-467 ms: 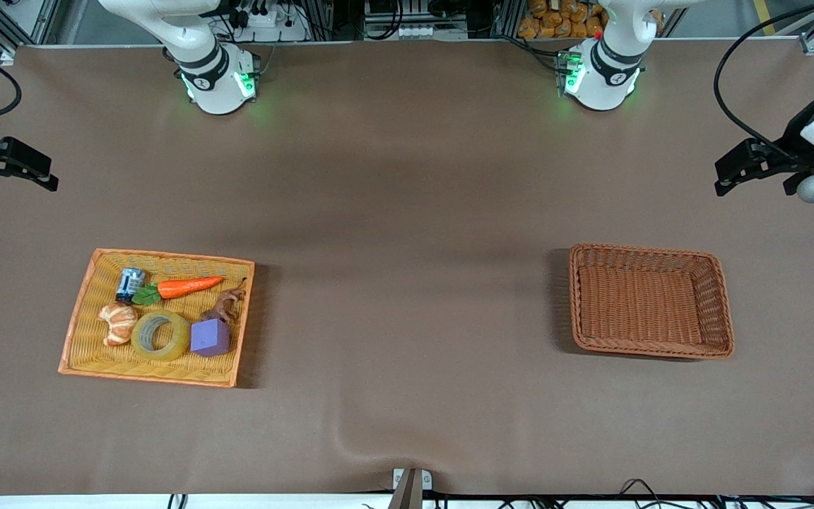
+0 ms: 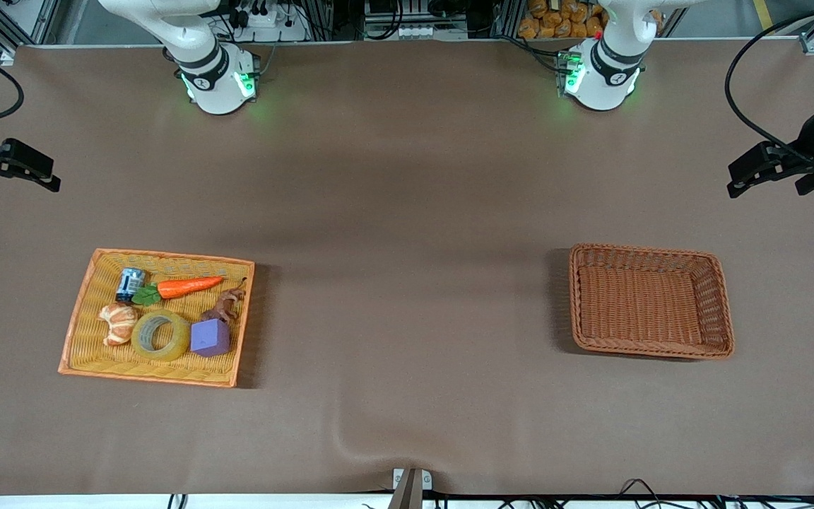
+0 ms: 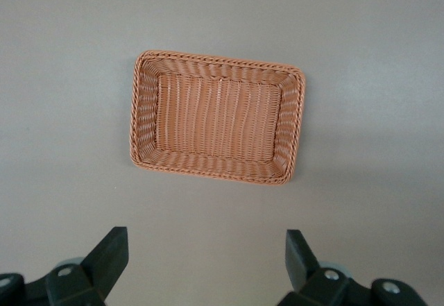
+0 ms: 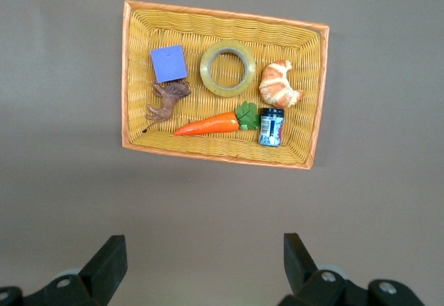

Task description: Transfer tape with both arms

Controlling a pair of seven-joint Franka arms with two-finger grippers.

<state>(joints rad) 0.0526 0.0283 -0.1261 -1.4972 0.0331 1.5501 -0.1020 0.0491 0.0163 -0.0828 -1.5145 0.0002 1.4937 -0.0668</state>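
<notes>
The tape (image 2: 160,335), a translucent yellowish ring, lies flat in the yellow wicker tray (image 2: 80,311) toward the right arm's end of the table, between a croissant and a purple cube. It also shows in the right wrist view (image 4: 227,68). My right gripper (image 2: 51,177) hangs open and empty high over the bare table at that end; its own view shows it (image 4: 205,245) apart from the tray. My left gripper (image 2: 733,181) hangs open and empty over the left arm's end of the table; its own view shows it (image 3: 206,240) above the table beside the brown basket (image 3: 142,112).
The tray also holds a purple cube (image 2: 210,337), a croissant (image 2: 119,322), a toy carrot (image 2: 188,286), a small can (image 2: 129,283) and a brown toy animal (image 2: 227,305). The brown wicker basket (image 2: 574,297) stands with nothing in it. The table cover has a ripple (image 2: 350,438) near the front edge.
My left gripper has drifted a little toward the left arm's end of the table. The right gripper and the things in the tray have not visibly moved.
</notes>
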